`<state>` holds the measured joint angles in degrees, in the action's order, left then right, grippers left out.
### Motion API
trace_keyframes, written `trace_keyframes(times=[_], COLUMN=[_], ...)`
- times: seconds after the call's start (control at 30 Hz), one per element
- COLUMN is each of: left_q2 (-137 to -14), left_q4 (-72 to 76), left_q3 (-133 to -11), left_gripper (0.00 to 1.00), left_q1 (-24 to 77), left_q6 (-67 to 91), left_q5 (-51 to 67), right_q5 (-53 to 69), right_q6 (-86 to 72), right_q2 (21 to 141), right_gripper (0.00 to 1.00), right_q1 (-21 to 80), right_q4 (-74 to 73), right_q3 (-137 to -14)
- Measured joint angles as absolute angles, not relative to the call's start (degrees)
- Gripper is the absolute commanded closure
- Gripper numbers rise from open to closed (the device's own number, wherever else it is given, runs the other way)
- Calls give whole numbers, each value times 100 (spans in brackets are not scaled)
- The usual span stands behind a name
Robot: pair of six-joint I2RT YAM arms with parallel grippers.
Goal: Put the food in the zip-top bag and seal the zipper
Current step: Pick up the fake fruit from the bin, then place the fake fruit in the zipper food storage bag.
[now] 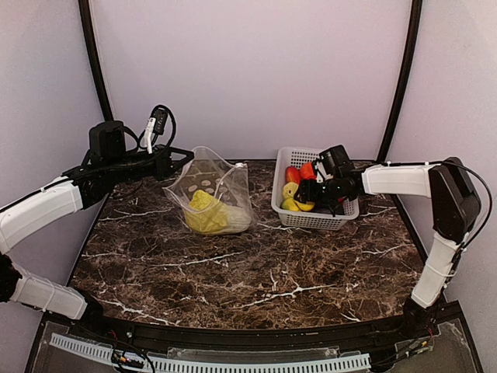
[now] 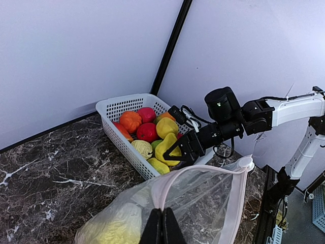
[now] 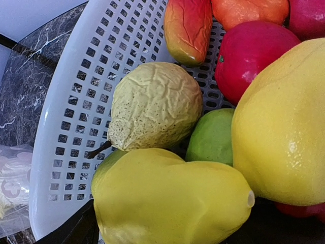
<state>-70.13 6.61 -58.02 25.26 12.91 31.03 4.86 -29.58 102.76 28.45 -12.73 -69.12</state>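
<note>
The clear dotted zip-top bag (image 1: 213, 190) stands open at the back left of the table with yellow food (image 1: 205, 214) inside. My left gripper (image 1: 166, 165) is shut on the bag's mouth edge (image 2: 162, 223) at the pale pinkish zipper (image 2: 200, 168) and holds it up. My right gripper (image 1: 304, 194) is down in the white lattice basket (image 1: 311, 222), its fingers closed on either side of a yellow pear-shaped fruit (image 3: 172, 203), which also shows in the left wrist view (image 2: 170, 146). Other food lies around it: a pale wrinkled pear (image 3: 157, 104), a green fruit (image 3: 213, 137) and a red apple (image 3: 251, 51).
The basket (image 2: 122, 147) stands at the back right, just right of the bag, and holds several more red, orange and yellow pieces. The table is dark marble (image 1: 256, 272). Pale walls close in the back and both sides.
</note>
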Motion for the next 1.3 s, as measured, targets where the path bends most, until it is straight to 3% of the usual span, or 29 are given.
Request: trace_keyframes(times=[0.53, 0.8, 1.07, 1.3], left_q2=[-7002, -6949, -6949, -6949], left_q4=[661, 659, 650, 652], left_q3=[-5802, -5802, -5802, -5802], left_gripper=[99, 99, 99, 99], left_q1=[2526, 2526, 2526, 2526], left_q6=[1288, 1288, 1262, 1262], left_q5=[3100, 3100, 3081, 3092], right_q5=[392, 360, 792, 1046], right_q6=[-2985, -2550, -1367, -676], right_q2=[10141, 8589, 6967, 7085], right_gripper=[39, 42, 44, 43], right_q1=[2845, 2912, 4464, 5452], right_q4=[-1142, -1177, -810, -681], right_q3=[-6820, -6445, -6375, -6792])
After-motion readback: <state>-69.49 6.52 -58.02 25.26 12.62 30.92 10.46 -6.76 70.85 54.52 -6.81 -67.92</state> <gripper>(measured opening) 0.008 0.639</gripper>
